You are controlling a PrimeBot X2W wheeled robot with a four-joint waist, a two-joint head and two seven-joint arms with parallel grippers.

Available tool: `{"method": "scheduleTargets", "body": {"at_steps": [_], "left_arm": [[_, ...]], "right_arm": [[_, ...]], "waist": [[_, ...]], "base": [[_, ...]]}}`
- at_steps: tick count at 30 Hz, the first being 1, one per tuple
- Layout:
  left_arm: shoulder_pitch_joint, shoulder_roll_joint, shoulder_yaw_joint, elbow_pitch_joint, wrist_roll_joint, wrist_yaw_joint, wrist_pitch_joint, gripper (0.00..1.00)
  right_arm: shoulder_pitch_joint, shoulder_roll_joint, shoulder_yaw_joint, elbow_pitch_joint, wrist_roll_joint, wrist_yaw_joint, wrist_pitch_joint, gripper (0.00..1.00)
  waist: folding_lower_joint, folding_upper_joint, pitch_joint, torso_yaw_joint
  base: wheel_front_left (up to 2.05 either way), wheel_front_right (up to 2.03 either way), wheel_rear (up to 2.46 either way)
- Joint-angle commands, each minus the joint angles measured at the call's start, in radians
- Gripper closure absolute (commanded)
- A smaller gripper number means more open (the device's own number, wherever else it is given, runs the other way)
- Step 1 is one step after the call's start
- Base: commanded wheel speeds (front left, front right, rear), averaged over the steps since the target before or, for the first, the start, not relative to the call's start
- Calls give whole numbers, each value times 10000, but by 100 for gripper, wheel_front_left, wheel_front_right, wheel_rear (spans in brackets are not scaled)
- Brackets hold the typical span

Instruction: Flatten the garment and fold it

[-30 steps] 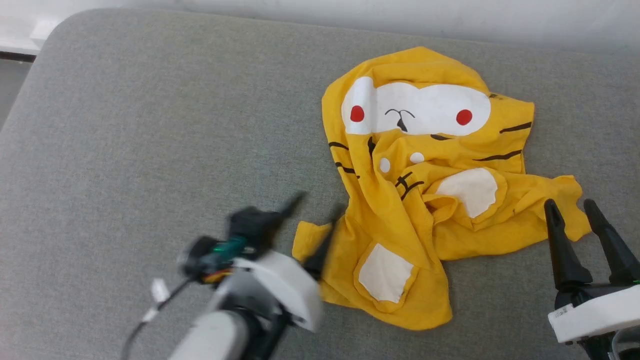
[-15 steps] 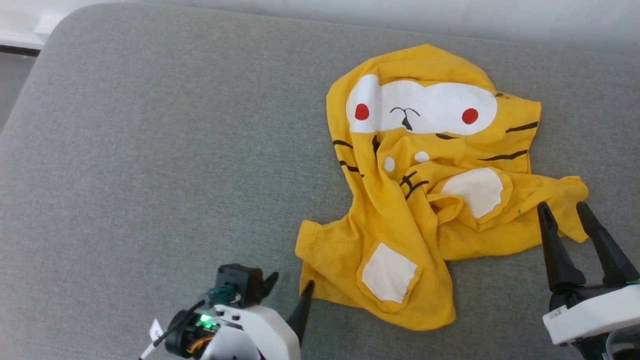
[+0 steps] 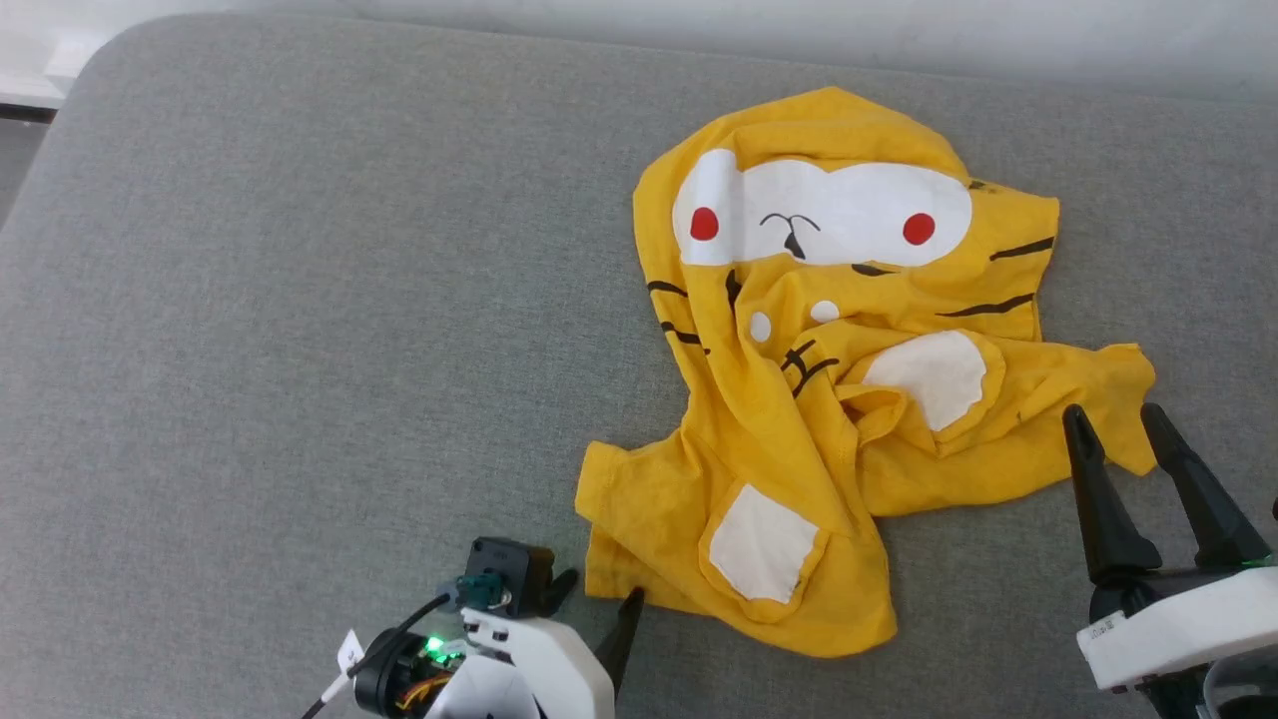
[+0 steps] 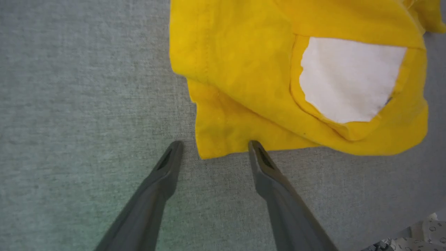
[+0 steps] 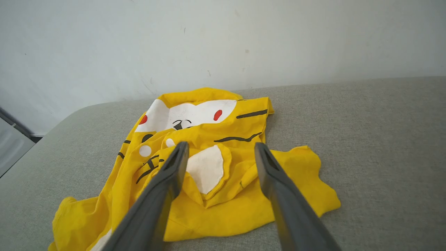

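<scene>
Jaws stand apart on the left gripper (image 4: pixel 215 143) and right gripper (image 3: pixel 1110 409). Each should straddle its nearest corner of the garment (image 3: pixel 799 439), apparently hem, pinching one layer.

A grey cushioned surface (image 3: pixel 300 300) (fabric-covered) meets a pale wall (image 5: pixel 223 42).

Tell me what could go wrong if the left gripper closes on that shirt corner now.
The open left gripper straddles the near corner of the T-shirt, where the cloth looks doubled. It may pinch both layers and lock the fold in. One fingertip is over the bare grey cushion, so it might shove the hem aside rather than catch it.
</scene>
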Motion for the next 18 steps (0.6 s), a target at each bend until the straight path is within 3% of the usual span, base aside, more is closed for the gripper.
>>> {"method": "scheduleTargets", "body": {"at_steps": [1,11,12,13,18], "left_arm": [[-168,-58,10,177,20,-48,-46,0],[-673,-405,-132,1120,-330,-394,-77,0],[-671,-427,-210,1216,-429,-489,79,35],[-668,-439,-294,1273,-528,-602,229,100],[-579,-465,-397,1166,-990,-956,527,100]], "right_arm": [[22,26,29,-65,-56,-7,32,0],[-22,26,-48,-128,-64,-7,61,0],[-29,26,-47,-128,-63,-7,61,0],[-36,26,-47,-125,-62,-7,62,0],[-52,26,-97,-101,-45,-7,52,0]], "waist": [[0,0,14,-40],[0,0,175,-141],[0,0,182,-146],[0,0,187,-150],[0,0,182,-135]], "base": [[0,0,0],[0,0,0],[0,0,0],[0,0,0],[0,0,0]]}}
